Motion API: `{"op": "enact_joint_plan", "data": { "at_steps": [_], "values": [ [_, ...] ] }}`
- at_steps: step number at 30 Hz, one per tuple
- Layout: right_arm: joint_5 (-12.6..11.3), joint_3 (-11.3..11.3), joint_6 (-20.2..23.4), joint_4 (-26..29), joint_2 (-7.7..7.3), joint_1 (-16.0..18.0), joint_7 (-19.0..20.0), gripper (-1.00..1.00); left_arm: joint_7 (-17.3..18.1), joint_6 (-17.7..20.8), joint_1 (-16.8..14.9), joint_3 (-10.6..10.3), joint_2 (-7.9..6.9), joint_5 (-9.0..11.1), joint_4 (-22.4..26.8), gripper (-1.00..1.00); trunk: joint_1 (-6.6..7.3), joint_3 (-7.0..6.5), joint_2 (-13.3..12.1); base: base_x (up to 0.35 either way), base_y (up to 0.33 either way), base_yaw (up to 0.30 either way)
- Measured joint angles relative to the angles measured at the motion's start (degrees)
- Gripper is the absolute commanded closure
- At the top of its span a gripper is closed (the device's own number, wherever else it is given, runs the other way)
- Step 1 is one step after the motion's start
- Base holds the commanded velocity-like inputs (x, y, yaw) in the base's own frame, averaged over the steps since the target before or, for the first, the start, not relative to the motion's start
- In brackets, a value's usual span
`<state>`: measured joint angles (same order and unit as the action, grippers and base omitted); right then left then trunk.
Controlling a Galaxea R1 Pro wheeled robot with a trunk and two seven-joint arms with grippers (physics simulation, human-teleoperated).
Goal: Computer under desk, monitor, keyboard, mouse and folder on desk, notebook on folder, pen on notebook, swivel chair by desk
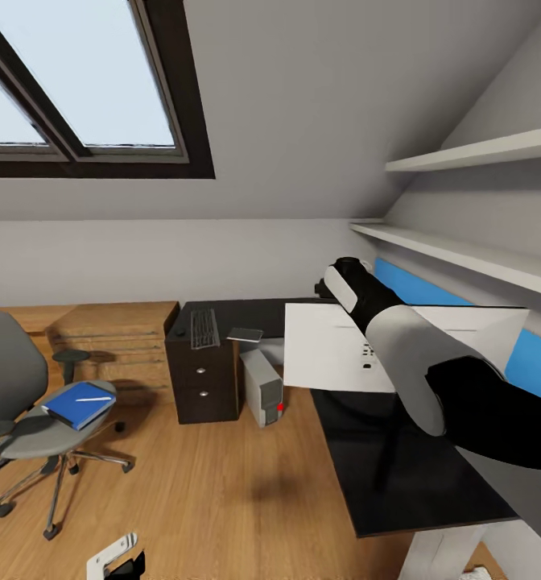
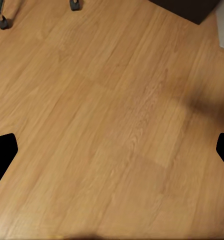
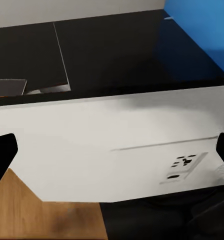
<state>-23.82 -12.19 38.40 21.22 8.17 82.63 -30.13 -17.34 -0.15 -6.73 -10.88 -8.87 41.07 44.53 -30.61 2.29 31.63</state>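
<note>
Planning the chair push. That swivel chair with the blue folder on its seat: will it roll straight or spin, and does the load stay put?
The swivel chair stands on castors on smooth wood floor, so it probably rolls easily. An off-centre push likely turns the seat rather than moving it. The folder lies loose near the seat edge, pen on top; both may slide off.

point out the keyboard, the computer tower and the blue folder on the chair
keyboard (image 1: 204, 328): head view, middle of its key field, on the dark desk.
computer tower (image 1: 262, 385): head view, its grey top panel, on the floor beside the drawers.
blue folder (image 1: 76, 407): head view, bare cover below the pen.
</note>
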Motion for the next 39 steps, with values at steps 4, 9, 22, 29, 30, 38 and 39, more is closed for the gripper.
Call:
{"op": "enact_joint_plan", "data": {
  "at_steps": [4,9,22,29,30,38,39],
  "values": [
    [0.0,0.0,0.0,0.0,0.04,0.0,0.0,-1.0,0.0,0.0,0.0,0.0,-0.01,0.0,0.0,-1.0,0.01,0.0,0.0,-0.083,0.0,0.0],
    [0.0,0.0,0.0,0.2,0.04,0.0,0.0,-1.0,0.0,0.0,0.0,0.1,0.0,0.0,0.0,-1.0,0.02,0.0,0.0,-0.027,0.0,0.0],
    [0.0,-0.1,-0.5,11.9,-0.14,0.0,0.2,-1.0,0.1,0.0,0.0,0.1,0.0,0.0,0.0,-1.0,0.05,0.0,0.0,0.13,0.052,0.0],
    [0.0,-0.1,-0.4,12.5,-0.06,-0.1,0.6,-1.0,0.1,0.0,0.0,0.1,0.0,0.0,0.0,-1.0,0.04,0.0,0.0,0.261,0.163,0.0],
    [0.0,-0.1,-0.4,12.4,-0.06,-0.2,0.6,-1.0,0.1,0.0,0.0,0.1,0.0,0.0,0.0,-1.0,0.04,0.0,0.0,0.149,0.08,0.0],
    [0.0,0.0,-0.4,11.0,-0.22,-0.6,0.3,-1.0,0.1,0.0,0.0,0.1,0.0,0.0,0.1,-1.0,0.04,0.0,0.0,0.215,0.013,0.0],
    [0.0,0.0,-0.4,11.0,-0.25,-0.6,0.3,-1.0,0.0,0.0,0.0,0.1,0.0,0.0,0.1,-1.0,0.03,0.0,0.0,0.088,0.002,0.0]
  ]
}}
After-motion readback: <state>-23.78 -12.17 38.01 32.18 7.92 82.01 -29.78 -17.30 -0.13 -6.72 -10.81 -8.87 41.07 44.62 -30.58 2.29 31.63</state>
